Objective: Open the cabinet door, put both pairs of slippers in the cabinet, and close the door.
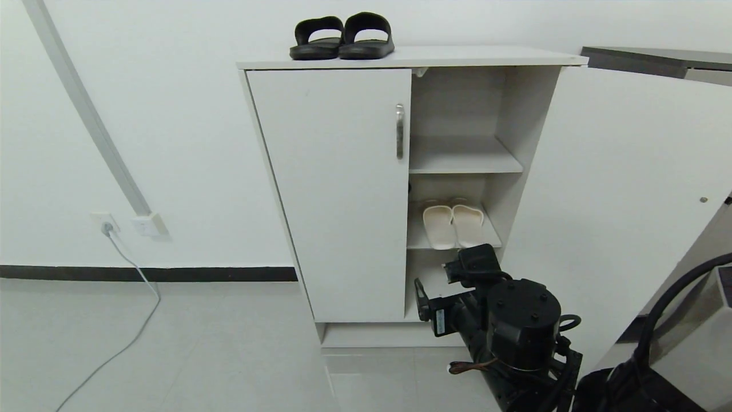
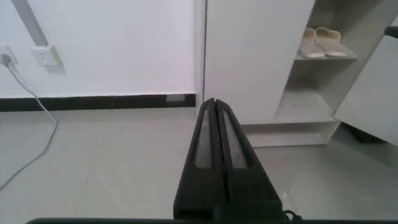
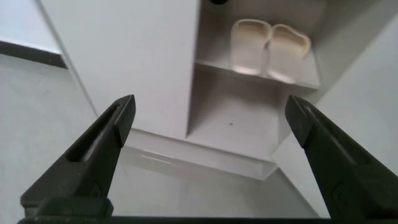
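While the white slippers (image 3: 250,46) lie shelved beyond it, the right end effector (image 3: 211,106) hangs released.

We see a white wall (image 1: 171,143) with a grey conduit strip (image 1: 86,109) running diagonally down it to a small white box (image 1: 150,225). Just beside that box, to its left in the head view, there is a wall socket (image 1: 103,219) with a plug in it. A grey cable (image 1: 150,297) drops from the plug and trails over the light tiled floor (image 1: 217,360). A black baseboard (image 1: 171,274) runs along the wall's foot. At far upper right we note a dark grey furniture top (image 1: 657,58), partly in view.
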Tool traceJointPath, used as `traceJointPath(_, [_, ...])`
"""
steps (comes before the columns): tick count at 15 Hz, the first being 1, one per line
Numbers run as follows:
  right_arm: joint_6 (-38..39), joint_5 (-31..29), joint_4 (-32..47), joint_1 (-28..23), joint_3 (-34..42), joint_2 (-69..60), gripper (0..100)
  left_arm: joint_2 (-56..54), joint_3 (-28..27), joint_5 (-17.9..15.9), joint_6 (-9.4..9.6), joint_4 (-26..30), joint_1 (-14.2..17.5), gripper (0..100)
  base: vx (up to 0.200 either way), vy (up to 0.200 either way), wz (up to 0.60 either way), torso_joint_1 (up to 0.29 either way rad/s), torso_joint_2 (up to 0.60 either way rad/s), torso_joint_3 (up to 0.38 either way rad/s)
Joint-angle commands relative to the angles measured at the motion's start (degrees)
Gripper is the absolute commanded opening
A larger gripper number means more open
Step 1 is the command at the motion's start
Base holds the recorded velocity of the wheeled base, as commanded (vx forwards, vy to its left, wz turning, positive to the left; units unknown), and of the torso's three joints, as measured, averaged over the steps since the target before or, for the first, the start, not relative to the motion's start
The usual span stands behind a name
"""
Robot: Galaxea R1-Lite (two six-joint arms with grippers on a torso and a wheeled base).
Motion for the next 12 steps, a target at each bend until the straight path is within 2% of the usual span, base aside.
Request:
traceJointPath(1, [0.0,0.1,-0.1,0.0,0.0,-0.1,100,0.0,0.0,-0.1,-0.02,0.0,0.0,0,0.0,0.2,0.0,0.002,0.0,0.007])
traceJointPath(9, [-0.2,0.0,-0.1,-0.9,1.6,-0.4,100,0.1,0.0,-0.1,-0.02,0.0,0.0,0,0.0,0.2,0.0,0.003,0.0,0.002])
traceJointPath(12, [-0.7,0.0,0.0,-1.4,1.8,-0.4,100,0.1,0.0,0.0,-0.11,0.0,0.0,0,0.0,0.0,0.0,0.0,0.0,0.0])
